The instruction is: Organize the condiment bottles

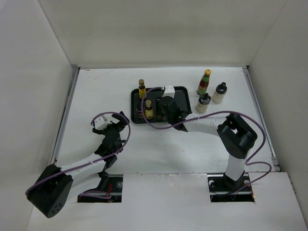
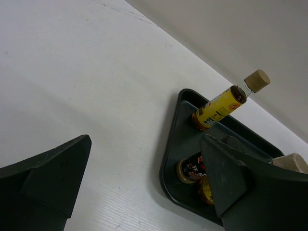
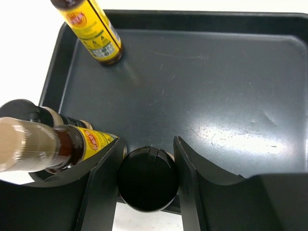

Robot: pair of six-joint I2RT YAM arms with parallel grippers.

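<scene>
Leftward, right arm [image 1: 207, 126] stretched to tray [image 3: 216, 96], jaws clasping dark-capped jar [image 3: 147, 179], left arm's [image 1: 84, 163] jaws spread.

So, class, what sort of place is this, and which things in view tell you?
Probably a robot lab test cell, not a kitchen: a white table boxed in by plain white panels, two arms bolted at its near edge, and condiment bottles staged on and beside a black tray.
</scene>
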